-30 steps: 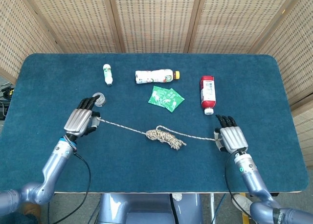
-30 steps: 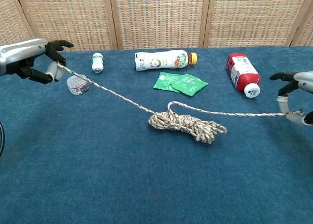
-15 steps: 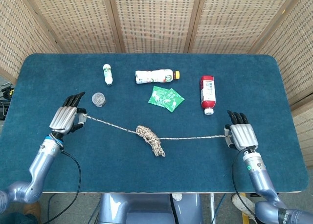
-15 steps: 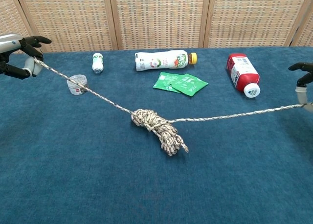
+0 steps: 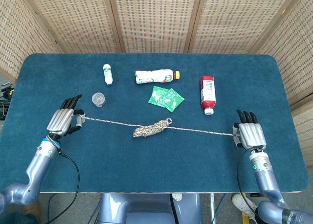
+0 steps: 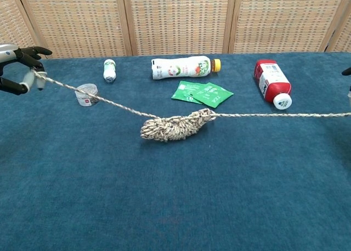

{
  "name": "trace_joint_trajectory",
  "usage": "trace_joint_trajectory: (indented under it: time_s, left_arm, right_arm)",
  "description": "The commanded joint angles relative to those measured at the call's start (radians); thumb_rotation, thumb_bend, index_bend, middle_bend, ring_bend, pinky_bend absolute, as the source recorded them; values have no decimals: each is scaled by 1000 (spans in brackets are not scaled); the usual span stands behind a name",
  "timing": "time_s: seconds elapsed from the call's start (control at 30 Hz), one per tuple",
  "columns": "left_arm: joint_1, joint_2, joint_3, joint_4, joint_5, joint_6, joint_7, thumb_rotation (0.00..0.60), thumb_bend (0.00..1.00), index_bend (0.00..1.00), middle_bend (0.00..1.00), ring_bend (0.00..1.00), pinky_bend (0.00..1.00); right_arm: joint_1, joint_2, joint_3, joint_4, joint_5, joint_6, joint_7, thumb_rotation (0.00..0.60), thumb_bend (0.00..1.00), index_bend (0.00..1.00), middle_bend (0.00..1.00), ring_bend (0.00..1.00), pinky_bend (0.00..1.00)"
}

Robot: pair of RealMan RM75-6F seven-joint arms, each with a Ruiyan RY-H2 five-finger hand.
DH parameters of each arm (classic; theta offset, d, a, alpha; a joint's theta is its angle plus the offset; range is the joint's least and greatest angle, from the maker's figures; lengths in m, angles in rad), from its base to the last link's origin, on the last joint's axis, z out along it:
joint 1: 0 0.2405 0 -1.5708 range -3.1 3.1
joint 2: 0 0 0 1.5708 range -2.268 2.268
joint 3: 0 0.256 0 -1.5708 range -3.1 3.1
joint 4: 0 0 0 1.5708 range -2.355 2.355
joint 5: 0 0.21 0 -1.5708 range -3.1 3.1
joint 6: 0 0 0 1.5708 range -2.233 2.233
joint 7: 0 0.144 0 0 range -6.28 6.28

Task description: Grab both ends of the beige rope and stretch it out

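The left hand (image 5: 61, 121) pinches one end of the beige rope (image 5: 151, 127) near the table's (image 5: 146, 170) left edge; the right hand (image 5: 251, 135) grips the other end near the right edge. Bare cloth lies nearer.

Bright even light, soft shadows, sharp pics, no glare

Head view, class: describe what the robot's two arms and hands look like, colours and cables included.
Both hands, left hand and right hand, have silver ribbed backs and black fingers. The forearms are silver-grey metallic tubes; the right wrist shows a small green light. A thin black cable loops alongside the left arm.
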Motion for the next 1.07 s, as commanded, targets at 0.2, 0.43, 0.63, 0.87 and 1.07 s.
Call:
trace_joint_trajectory:
  time_s: [0.2,0.43,0.63,0.87,1.07]
  left_arm:
    - [67,72,0,-64,75,127,-52,600,254,0,0,0,0]
    - [247,208,70,-237,189,387,-42,600,256,0,0,0,0]
    - [372,220,138,-266,254,548,34,600,286,0,0,0,0]
    - [443,251,181,-281,266,575,4,600,321,0,0,0,0]
    - [465,254,198,-299,291,573,21,600,360,0,0,0,0]
  right_arm:
    - [-56,26,-14,-57,-184,98,184,600,0,0,0,0,0]
    - [-155,52,-83,-64,-395,278,308,600,0,0,0,0,0]
    - [-216,58,-121,-74,-483,377,265,600,0,0,0,0,0]
    - [-273,70,-166,-116,-561,434,238,600,0,0,0,0,0]
    - [-283,69,-156,-120,-561,426,236,600,0,0,0,0,0]
